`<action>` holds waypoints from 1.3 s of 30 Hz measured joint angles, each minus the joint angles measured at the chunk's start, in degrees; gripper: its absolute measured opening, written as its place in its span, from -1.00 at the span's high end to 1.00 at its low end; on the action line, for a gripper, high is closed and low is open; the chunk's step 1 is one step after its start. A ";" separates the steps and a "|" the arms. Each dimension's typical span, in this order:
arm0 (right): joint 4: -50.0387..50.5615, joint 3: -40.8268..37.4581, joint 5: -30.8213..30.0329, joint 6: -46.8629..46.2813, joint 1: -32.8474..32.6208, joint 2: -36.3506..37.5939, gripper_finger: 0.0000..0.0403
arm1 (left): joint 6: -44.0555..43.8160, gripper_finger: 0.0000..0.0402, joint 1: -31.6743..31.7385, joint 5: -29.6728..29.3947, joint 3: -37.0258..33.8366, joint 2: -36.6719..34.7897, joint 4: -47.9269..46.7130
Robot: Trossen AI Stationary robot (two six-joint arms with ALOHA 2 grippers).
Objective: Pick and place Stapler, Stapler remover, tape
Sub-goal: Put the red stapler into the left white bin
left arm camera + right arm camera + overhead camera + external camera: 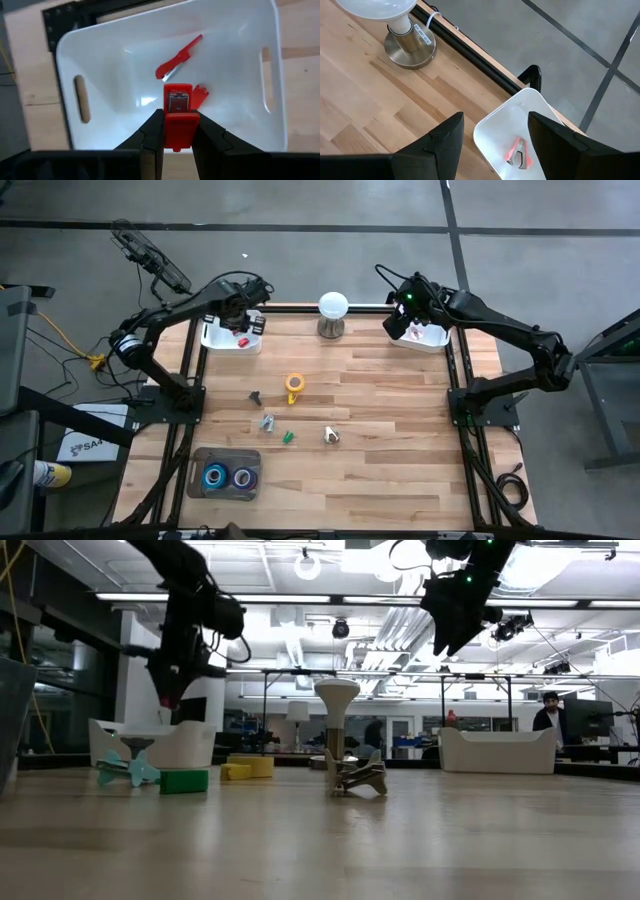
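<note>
We hold the red stapler (178, 117) pinched across its body in our left gripper (178, 131), above the white bin (100, 55). It looks stiff, light and smooth, so a mid-body grip suits. Our right gripper (495, 132) hangs open, empty.

Held a red stapler (178, 117) over a white bin (110, 55); blue and purple tape (227, 476) sat in a grey tray (197, 460).

Tape rolls (227, 476) in tray (197, 463)
</note>
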State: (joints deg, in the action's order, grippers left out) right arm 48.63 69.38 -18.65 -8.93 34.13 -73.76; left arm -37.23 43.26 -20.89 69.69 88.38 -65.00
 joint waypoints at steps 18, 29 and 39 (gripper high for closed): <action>0.01 0.00 -0.02 -0.24 0.00 0.00 -0.06 | -0.50 0.65 5.86 7.96 -13.28 0.00 15.98; 0.04 0.00 0.84 -0.26 0.00 0.00 -0.06 | -0.70 0.21 5.86 8.12 -13.28 0.00 16.62; 0.04 0.00 1.18 -0.26 0.00 0.00 -0.06 | 0.48 0.03 5.86 7.90 -13.28 0.00 16.49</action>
State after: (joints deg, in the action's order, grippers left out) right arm 48.66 69.38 -17.47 -9.19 34.13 -73.76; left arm -36.75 49.12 -12.99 56.40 88.38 -48.51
